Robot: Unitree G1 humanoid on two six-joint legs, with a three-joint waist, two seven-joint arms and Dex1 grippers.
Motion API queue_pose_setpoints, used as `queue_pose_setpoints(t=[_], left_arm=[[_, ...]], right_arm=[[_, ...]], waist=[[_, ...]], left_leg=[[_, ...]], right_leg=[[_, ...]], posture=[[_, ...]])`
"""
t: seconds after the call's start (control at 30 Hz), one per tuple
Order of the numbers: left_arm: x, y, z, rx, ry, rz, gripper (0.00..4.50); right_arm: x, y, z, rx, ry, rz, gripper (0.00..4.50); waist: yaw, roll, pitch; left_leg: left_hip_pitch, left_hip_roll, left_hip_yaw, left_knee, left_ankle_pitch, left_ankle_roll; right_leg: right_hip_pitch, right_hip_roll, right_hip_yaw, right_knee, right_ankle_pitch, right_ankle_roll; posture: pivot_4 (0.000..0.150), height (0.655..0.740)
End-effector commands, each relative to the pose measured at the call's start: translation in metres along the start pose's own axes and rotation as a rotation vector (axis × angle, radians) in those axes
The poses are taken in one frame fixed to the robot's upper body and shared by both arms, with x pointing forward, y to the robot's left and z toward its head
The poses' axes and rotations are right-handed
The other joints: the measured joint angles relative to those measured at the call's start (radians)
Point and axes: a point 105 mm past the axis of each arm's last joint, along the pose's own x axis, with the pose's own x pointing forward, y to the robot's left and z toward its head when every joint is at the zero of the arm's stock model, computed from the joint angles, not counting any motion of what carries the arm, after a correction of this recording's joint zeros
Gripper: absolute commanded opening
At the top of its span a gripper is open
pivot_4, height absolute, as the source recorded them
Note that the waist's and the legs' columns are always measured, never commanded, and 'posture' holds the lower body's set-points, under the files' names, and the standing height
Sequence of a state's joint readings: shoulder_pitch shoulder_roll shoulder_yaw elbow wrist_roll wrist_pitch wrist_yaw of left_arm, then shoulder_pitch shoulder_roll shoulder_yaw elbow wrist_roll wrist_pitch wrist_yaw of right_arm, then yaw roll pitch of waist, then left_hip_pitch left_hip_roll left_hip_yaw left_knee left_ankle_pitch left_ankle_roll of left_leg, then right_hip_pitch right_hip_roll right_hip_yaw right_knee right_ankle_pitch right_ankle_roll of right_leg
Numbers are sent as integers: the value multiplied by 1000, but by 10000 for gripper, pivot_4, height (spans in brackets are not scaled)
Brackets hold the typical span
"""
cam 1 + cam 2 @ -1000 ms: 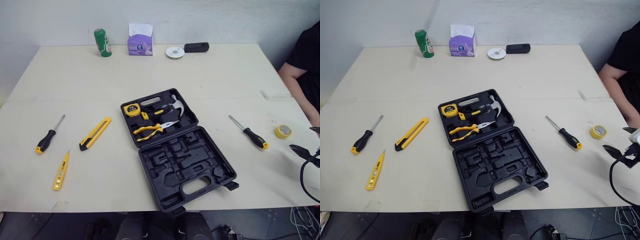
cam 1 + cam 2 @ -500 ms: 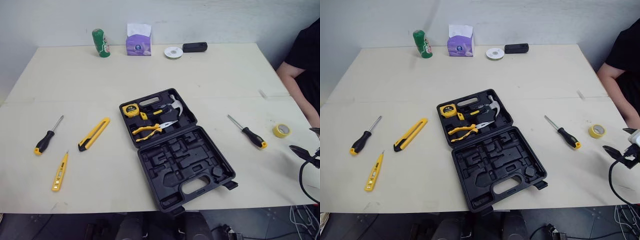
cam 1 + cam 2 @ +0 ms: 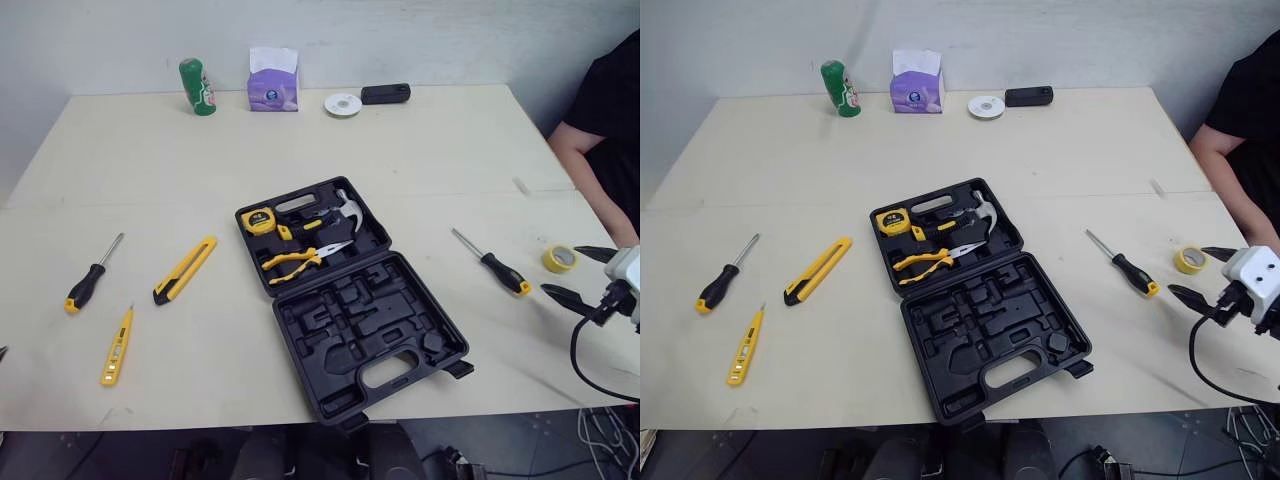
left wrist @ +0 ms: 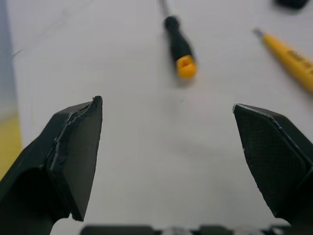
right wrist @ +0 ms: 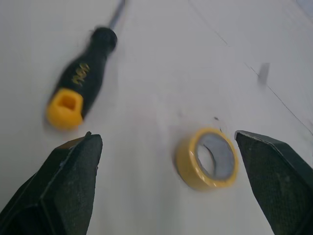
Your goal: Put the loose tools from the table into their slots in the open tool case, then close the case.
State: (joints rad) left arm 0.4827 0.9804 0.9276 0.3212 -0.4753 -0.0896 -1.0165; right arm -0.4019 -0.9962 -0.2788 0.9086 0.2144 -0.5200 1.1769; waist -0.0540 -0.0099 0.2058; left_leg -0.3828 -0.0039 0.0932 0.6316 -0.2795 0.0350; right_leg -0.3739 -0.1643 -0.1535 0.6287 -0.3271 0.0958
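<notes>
The right fingers were spread wide with nothing held. They were kept low over the bench at 3 o'clock of the tool case and aimed toward 9 o'clock. A yellow tape roll was seen between their tips, touching neither. Just beyond it, the right screwdriver was laid flat, its steel tip at 10 o'clock and its black, yellow-capped handle at 4.

The left fingers were likewise parted and empty, held at about 8 o'clock of the case. They were pointed at the left screwdriver, whose tip was turned toward 1 o'clock. A yellow utility knife and a yellow tester pen were laid near it on the same 1-to-7 axis.

The case was set open at mid-bench, with a hammer, pliers and a tape measure seated in its far half.
</notes>
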Motion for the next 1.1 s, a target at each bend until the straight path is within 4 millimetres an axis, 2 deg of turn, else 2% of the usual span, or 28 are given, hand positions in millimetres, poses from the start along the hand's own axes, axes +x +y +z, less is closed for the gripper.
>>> queue_pose_setpoints(t=[0.03, 0.17, 0.3, 0.37, 0.4, 0.43, 0.47, 0.63, 0.67, 0.73, 0.9, 1.1], left_arm=[[26, -34, 30, 22, -83, -138, 44862], [59, -73, 52, 73, -112, -256, 44862], [78, -97, 78, 94, -158, -319, 44862], [87, -107, 90, 76, -188, -339, 45000], [91, -114, 94, 59, -195, -356, 42428], [95, -121, 97, 54, -195, -374, 39488], [99, -129, 100, 64, -193, -395, 36623], [124, -160, 110, 28, -178, -440, 15006], [129, -165, 112, 22, -178, -444, 10119], [139, -178, 115, -12, -173, -461, 684], [158, -210, 113, -80, -126, -511, 280], [167, -228, 111, -112, -79, -537, 280]], right_arm=[[19, 7, 37, -21, -129, 102, 45000], [45, 21, 64, -22, -172, 225, 45000], [64, 29, 82, 5, -168, 291, 45000], [71, 32, 88, 2, -170, 314, 38987], [75, 33, 90, 8, -170, 325, 35986], [79, 34, 92, 9, -170, 334, 30146], [83, 36, 94, -1, -170, 343, 26351], [112, 43, 103, -44, -155, 359, 1989], [118, 45, 104, -48, -146, 366, 0], [130, 53, 105, -82, -128, 389, 0], [156, 63, 117, -100, -152, 374, 0], [168, 74, 120, -118, -152, 395, 0]], waist=[[1, 0, 0], [6, 0, 0], [16, 0, 0], [24, 0, 0], [26, 0, 0], [27, 0, 0], [27, 0, 0], [27, 0, 0], [28, 0, 0], [28, 0, 0], [27, 0, 0], [28, 0, 0]], left_leg=[[0, 0, 0, 0, 0, 0], [0, 1, -1, 2, 0, 0], [-1, 1, -1, 3, 0, 0], [-2, 1, -1, 4, 0, 0], [-2, 1, -1, 4, 0, 0], [-2, 1, -1, 5, 0, 0], [-3, 1, -1, 5, 0, 0], [-4, 1, -1, 8, 1, 1], [-4, 1, -1, 9, 1, 1], [-5, 1, -2, 13, 1, 1], [-7, 2, -2, 15, 1, 1], [-7, 5, -2, 17, 1, 1]], right_leg=[[0, 0, 0, 0, 0, 0], [1, 0, 0, 1, 1, 0], [0, 1, 0, 1, 1, 0], [0, 1, 0, 1, 1, 0], [0, 1, 0, 1, 1, 0], [0, 2, 0, 1, 1, 0], [0, 2, 0, 1, 1, 0], [0, 2, 0, 1, 2, 1], [0, 2, 0, 2, 2, 1], [0, 3, -1, 3, 2, 1], [0, 5, 0, 8, 2, 1], [0, 15, 4, 7, 2, 1]], posture=[[1500, 7400], [1500, 7400], [1500, 7400], [1500, 7400], [1500, 7400], [1500, 7400], [1500, 7400], [1500, 7400], [1500, 7400], [1500, 7400], [1500, 7400], [1500, 7400]])
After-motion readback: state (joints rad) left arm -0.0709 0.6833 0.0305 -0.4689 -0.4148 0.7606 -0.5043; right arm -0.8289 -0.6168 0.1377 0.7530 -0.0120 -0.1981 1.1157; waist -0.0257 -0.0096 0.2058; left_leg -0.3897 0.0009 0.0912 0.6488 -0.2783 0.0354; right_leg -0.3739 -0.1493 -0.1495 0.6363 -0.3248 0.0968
